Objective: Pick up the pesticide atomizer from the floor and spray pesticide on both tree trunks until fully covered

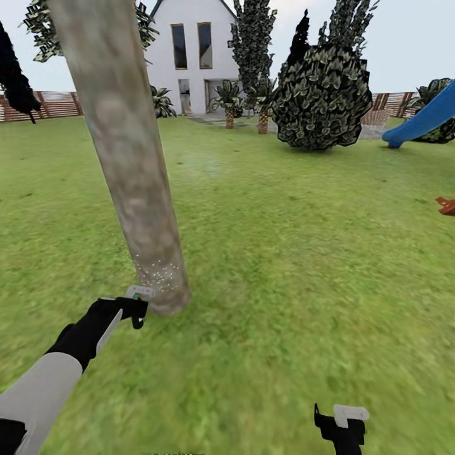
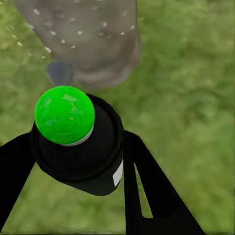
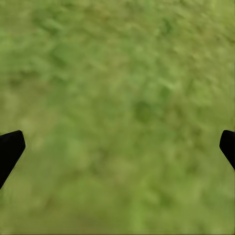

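Lawn (image 1: pixel 297 265) — wide green grass running back to a slatted fence (image 1: pixel 57 104), a white house (image 1: pixel 193 54), a dark round bush (image 1: pixel 322 95) and the end of a blue slide (image 1: pixel 420 120). It carries everything else here.

Tree trunk (image 1: pixel 129 158) — a mottled beige-grey column, leaning slightly, rooted close in front of the robot. A patch of pale specks sits low on it, just above the base; I take these for spray already landed, with the bare length above suggesting coverage is far from complete.

Left arm (image 1: pixel 57 366) — reaches forward and low, presumably so the nozzle faces the trunk's foot at short range.

Left gripper (image 1: pixel 134 309) — clamped around the pesticide atomizer (image 2: pixel 78 147), its two dark fingers (image 2: pixel 147 191) pressed to either side of the bottle body.

Pesticide atomizer — a small dark bottle; its cap reads bright green in the left wrist view. It is held just beside the base of the trunk, aimed at it, off the ground.

Right gripper (image 1: pixel 341 426) — hangs low over bare grass, well apart from the tree, idle; its fingertips (image 3: pixel 10 147) stand at opposite edges of the right wrist view, spread wide with nothing between.

Between views — the head view gives the trunk's full lean and the setting; the left wrist view alone shows the grip on the bottle, the cap colour and the specks at close quarters.
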You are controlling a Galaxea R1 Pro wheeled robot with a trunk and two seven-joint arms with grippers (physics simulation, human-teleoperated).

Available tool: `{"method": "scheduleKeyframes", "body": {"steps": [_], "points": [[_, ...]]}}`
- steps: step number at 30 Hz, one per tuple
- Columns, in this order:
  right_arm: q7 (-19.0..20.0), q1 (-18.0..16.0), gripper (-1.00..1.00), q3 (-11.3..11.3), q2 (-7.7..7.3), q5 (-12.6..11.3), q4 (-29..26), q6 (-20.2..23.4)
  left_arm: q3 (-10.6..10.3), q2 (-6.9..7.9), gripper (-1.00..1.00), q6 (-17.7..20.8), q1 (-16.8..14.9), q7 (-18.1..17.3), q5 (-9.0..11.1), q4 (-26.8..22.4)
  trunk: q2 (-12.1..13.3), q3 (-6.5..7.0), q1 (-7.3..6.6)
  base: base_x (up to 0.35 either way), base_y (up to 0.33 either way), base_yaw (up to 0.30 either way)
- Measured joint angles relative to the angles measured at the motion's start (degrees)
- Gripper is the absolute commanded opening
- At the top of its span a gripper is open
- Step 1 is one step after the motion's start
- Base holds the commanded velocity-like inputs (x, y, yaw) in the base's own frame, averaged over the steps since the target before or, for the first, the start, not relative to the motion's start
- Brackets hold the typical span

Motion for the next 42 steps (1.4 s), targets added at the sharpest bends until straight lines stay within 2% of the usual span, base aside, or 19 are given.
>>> {"method": "scheduleKeyframes", "body": {"steps": [2, 5, 9, 26, 36, 42], "points": [[0.00, 0.00, 1.00, 0.00, 0.00, 0.00, 0.00, 0.00, 0.05, 0.04, -1.00, 0.44, -0.02, -0.03, 0.02, -0.79, 0.00, 0.00, 0.00, 0.000, 0.000, 0.274], [0.00, 0.00, 1.00, 0.00, 0.00, 0.00, 0.00, 0.00, 0.00, -0.11, -1.00, 1.40, -0.04, -0.11, 0.13, -4.57, 0.00, 0.00, 0.00, 0.000, 0.000, 0.096], [0.00, 0.01, 1.00, 0.01, 0.00, 0.01, 0.03, 0.00, 0.02, -0.14, -1.00, 4.82, -0.73, -0.04, 0.08, -9.27, 0.00, 0.00, 0.00, 0.015, -0.044, 0.008], [-0.02, 0.01, 1.00, 0.01, -0.01, 0.01, -0.04, -0.02, 0.20, -0.01, -1.00, 4.90, -0.74, 0.38, 0.04, -9.63, 0.00, 0.00, 0.01, 0.006, -0.261, 0.001], [-0.03, -0.01, 1.00, 0.02, 0.00, 0.00, -0.02, -0.01, 0.22, -0.15, -1.00, 4.83, -0.52, 0.67, -0.01, -9.64, 0.00, 0.00, 0.00, -0.009, -0.273, 0.222], [-0.02, 0.01, 1.00, 0.01, -0.01, 0.01, -0.03, -0.02, 0.12, -0.49, -1.00, 4.81, -0.47, 0.69, -0.03, -9.55, 0.00, 0.00, -0.02, 0.110, -0.271, 0.035]]}}
